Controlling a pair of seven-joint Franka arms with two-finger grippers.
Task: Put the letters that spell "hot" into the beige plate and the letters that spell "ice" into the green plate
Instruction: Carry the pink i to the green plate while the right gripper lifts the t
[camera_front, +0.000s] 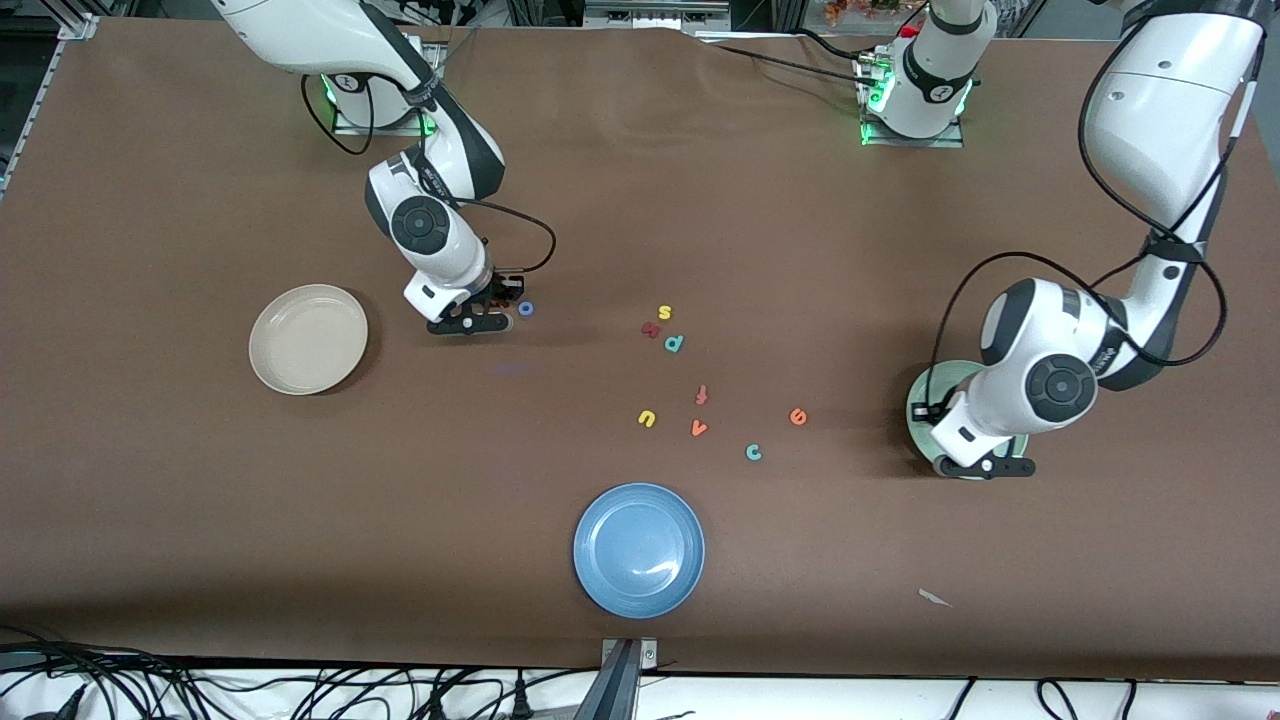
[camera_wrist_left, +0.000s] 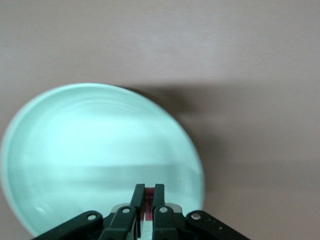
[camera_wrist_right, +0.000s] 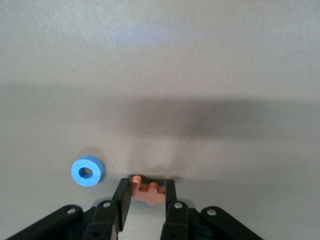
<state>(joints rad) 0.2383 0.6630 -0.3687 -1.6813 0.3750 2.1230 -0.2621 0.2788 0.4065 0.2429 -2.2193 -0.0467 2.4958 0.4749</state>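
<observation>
1. Brown desk (camera_front: 640, 200) fills my front view; at the right arm's end sits the beige plate (camera_front: 308, 339), with nothing in it that I can see.
2. Just beside it, my right gripper (camera_wrist_right: 145, 196) is low at the desk, its fingers closed around the orange t (camera_wrist_right: 148, 193); the blue o (camera_front: 525, 308) lies on the desk close by.
3. Mid-desk, loose letters wait: a yellow one (camera_front: 664, 313), a dark red one (camera_front: 650, 329), the teal p (camera_front: 674, 343), the f (camera_front: 701, 395), u (camera_front: 646, 418) and v (camera_front: 699, 429), the teal c (camera_front: 753, 452) and orange e (camera_front: 797, 416). The blue plate (camera_front: 639, 549) sits nearest the camera.
4. At the left arm's end, my left gripper (camera_wrist_left: 149, 200) hangs over the green plate (camera_wrist_left: 60, 150), clamped tight on a dark red piece (camera_wrist_left: 149, 197), probably the i.
5. By my judgement, no letter is delivered yet.
6. The left arm covers much of the green plate from the front; I read the yellow letter's shape as an s.
</observation>
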